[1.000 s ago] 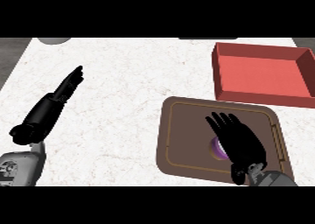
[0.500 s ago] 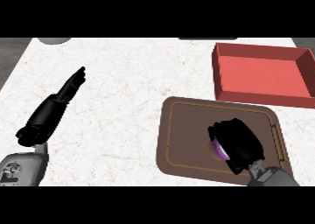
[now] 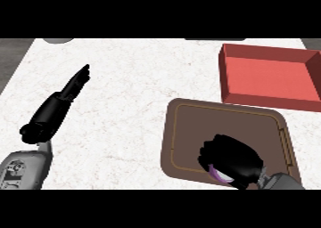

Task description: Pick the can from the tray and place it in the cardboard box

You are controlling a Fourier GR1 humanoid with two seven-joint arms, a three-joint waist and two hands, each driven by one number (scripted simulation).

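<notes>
So the right hand (image 3: 230, 161) is sitting low over the near part of the brown tray (image 3: 189, 133), with its fingers (image 3: 212, 149) curling down around the can (image 3: 219, 175). You can barely see the can, just a sliver of purple peeking out under the hand, so it's mostly hidden. Looks to me like the grab is happening or just about done, but I can't tell if the can is off the tray floor yet or not.

The red box (image 3: 272, 104) is sitting just past the far edge of the tray, off toward the right side of the bench (image 3: 137, 80), and nothing is showing inside it. So the whole carry and drop part is what's left: lift, move it away over the tray's far rim, then lower it into the box.

The left hand (image 3: 74, 84) is lying over on the left of the bench, fingers straight and holding nothing, well apart from everything.
</notes>
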